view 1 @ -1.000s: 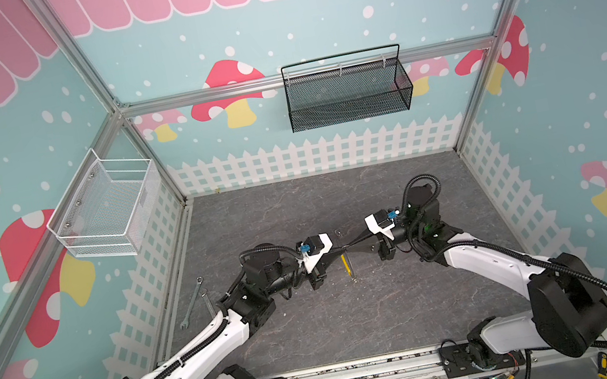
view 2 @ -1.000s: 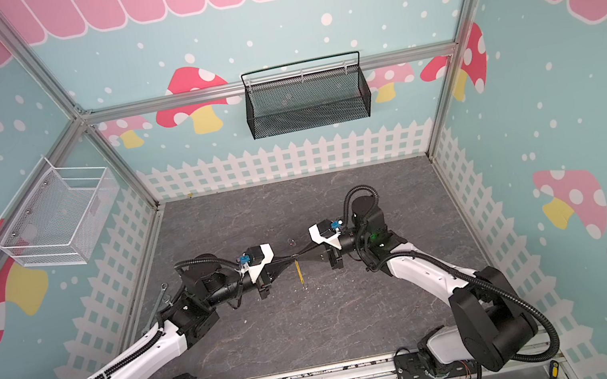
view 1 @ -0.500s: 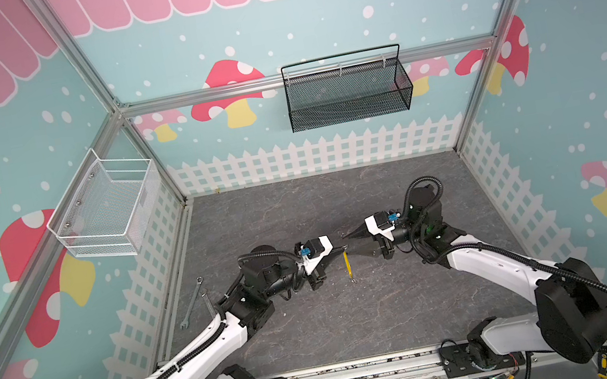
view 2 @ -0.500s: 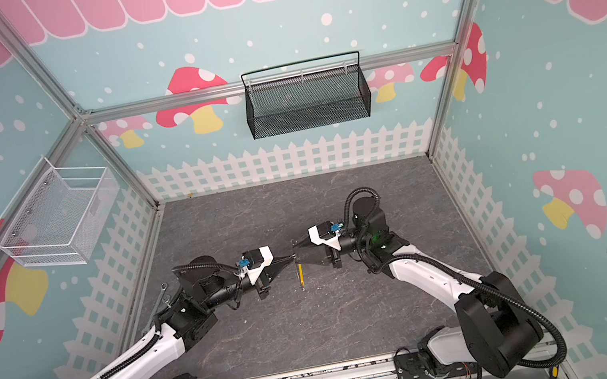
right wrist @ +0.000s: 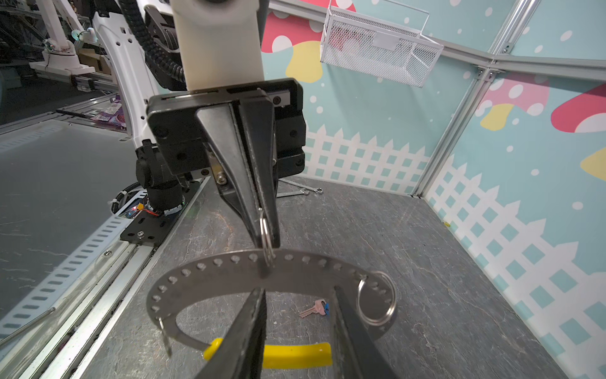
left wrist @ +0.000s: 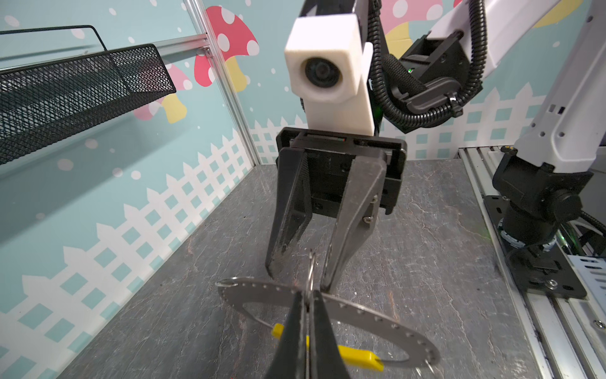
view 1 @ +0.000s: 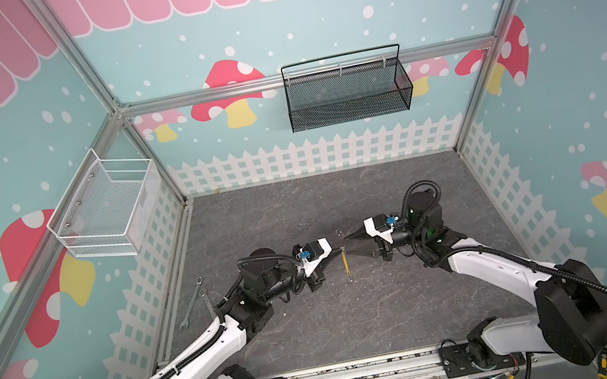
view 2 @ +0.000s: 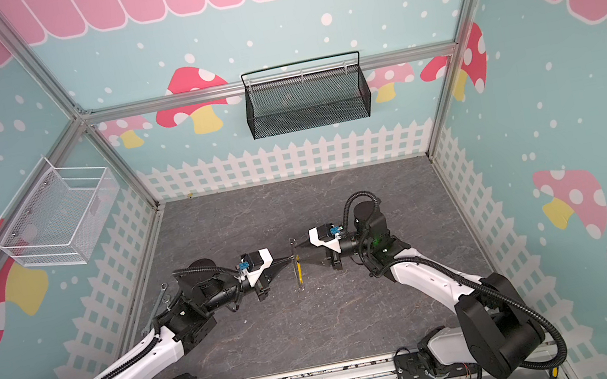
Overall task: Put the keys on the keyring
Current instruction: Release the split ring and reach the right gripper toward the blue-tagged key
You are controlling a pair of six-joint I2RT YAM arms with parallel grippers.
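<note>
While the key is off the keyring (right wrist: 305, 264), the left gripper (right wrist: 266, 241), on the keyring's left, stays useful as a clamp. Its jaws are clenched on the small ring (right wrist: 265, 229), so the strap (right wrist: 196, 267) hangs free with the yellow segment (right wrist: 295, 356) lowest, as I judge. Edge-on in both top views, the loop's long axis runs crosswise to the line between the grippers. Beneath the keyring the key (right wrist: 315, 309) lies flat and untouched, with its blade toward the rail (right wrist: 108, 262) and its blue head away. On the keyring's right, the right gripper (left wrist: 298, 279) has its jaws parted around the ring and holds nothing, probably free to fetch the key.
</note>
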